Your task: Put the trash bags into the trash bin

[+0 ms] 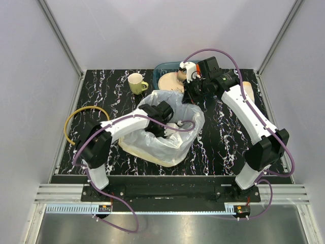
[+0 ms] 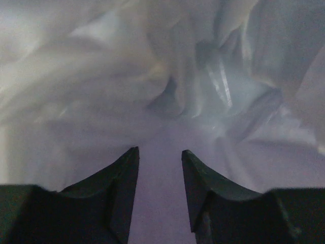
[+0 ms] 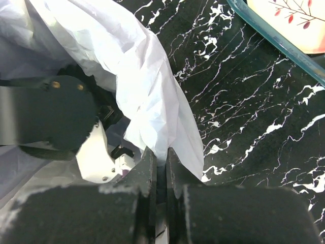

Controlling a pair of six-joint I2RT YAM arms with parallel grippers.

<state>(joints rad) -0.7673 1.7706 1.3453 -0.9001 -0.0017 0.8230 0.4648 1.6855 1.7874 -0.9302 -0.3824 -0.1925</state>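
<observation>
The large trash bag (image 1: 172,145), a crinkly translucent white sack, lies open-mouthed in the middle of the table. My left gripper (image 1: 161,121) is inside its mouth. In the left wrist view the left gripper (image 2: 160,152) is open and empty, with film (image 2: 127,76) all round it. My right gripper (image 1: 190,97) is at the sack's far right rim. In the right wrist view the right gripper (image 3: 160,151) is shut on a fold of the rim (image 3: 147,86). No blue trash bin and no small bundle of bags show.
A yellow ring (image 1: 87,108) lies on the table at the left. A pale green mug (image 1: 136,83) stands at the back. A teal basket (image 1: 163,67) holding a cream plate (image 1: 169,81) is behind the right gripper. A pale object (image 1: 248,90) lies at the right edge.
</observation>
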